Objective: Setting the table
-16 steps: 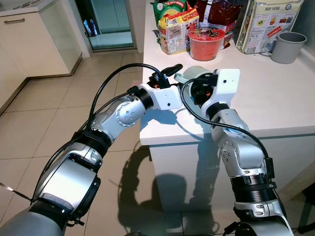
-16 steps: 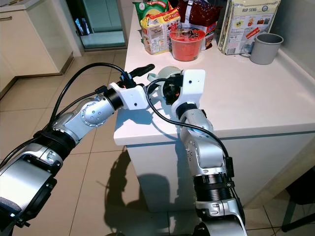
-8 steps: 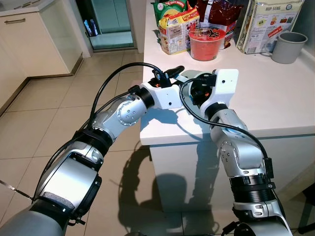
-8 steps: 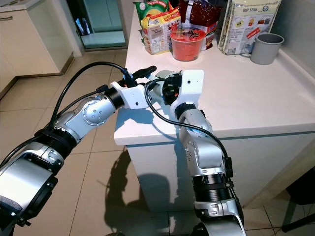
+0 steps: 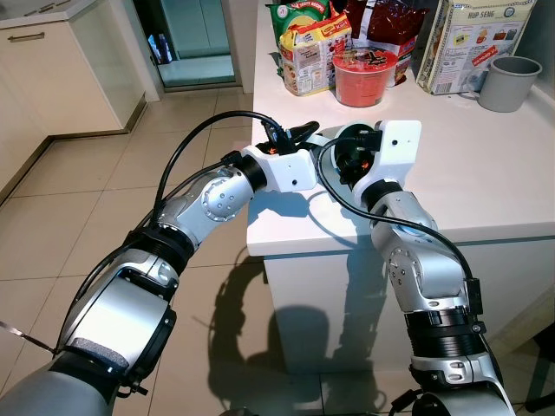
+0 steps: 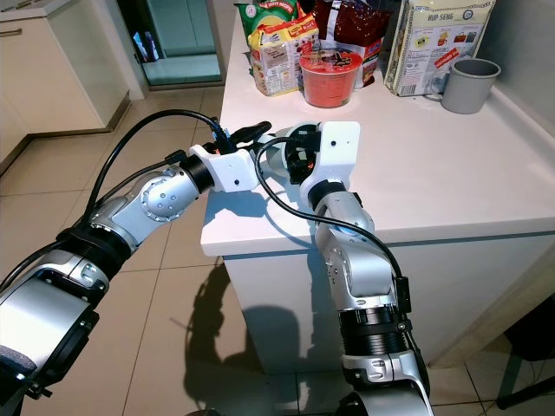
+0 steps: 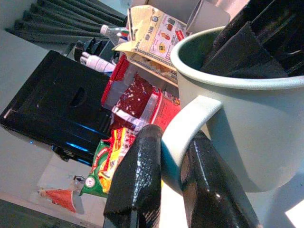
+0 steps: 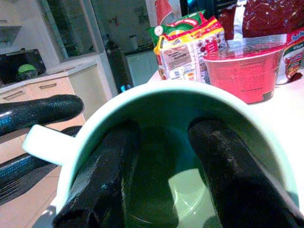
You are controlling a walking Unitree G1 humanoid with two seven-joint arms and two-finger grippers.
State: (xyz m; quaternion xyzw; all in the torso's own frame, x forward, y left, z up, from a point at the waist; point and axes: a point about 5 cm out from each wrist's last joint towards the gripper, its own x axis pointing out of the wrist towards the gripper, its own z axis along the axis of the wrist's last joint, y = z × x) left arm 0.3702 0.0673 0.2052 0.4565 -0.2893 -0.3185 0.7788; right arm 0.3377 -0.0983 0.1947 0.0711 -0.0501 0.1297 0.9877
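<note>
A pale green mug (image 8: 166,97) is held on its side in the air above the front left corner of the white counter (image 5: 486,173). My right gripper (image 8: 166,135) reaches level into the mug, both black fingers (image 8: 216,156) spread apart inside it. My left gripper (image 7: 172,137) comes in from the left at the mug's handle (image 7: 187,123), one finger on each side of it and touching it. In the left eye view the mug (image 5: 328,133) shows as a pale sliver between the left gripper (image 5: 295,133) and the right wrist's white housing (image 5: 397,143).
At the back of the counter stand a red noodle cup (image 5: 358,74), snack packets (image 5: 308,48), a cereal box (image 5: 473,39) and a grey cup (image 5: 507,82). The counter's left edge drops to tiled floor (image 5: 104,199), with cabinets (image 5: 52,69) further left.
My left gripper has stayed in place, its fingers around the mug's handle. The right gripper and mug have barely moved.
</note>
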